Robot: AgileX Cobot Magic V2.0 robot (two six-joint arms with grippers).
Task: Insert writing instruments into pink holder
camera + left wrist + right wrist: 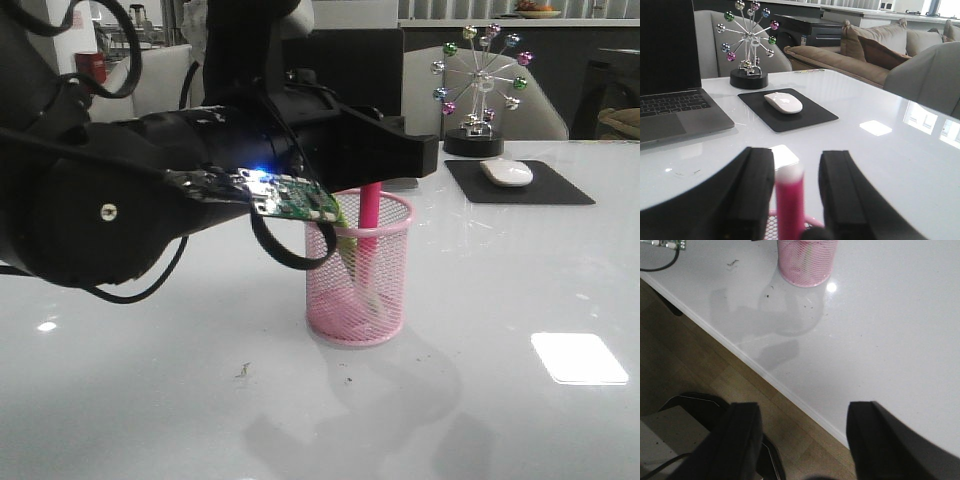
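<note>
White surface point(520, 420): left gripper point(796, 192) straddles pink marker point(790, 200) in pink holder point(358, 272), contact unclear; right gripper point(802, 435) wide, idle. Next: release, retract.

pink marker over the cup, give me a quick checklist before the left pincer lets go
1. Pink marker lower end inside the pink holder: ok, its shaft passes below the rim.
2. Left pincer grip on the marker: cannot tell, the fingers flank it, but contact is unclear.
3. Green marker already in the holder: ok, leaning inside.
4. Holder upright on the table: ok.
5. Marker bottom resting on the holder's base: cannot tell, mesh hides it.
6. Right pincer clear of the holder: ok, open and empty near the table edge.
</note>
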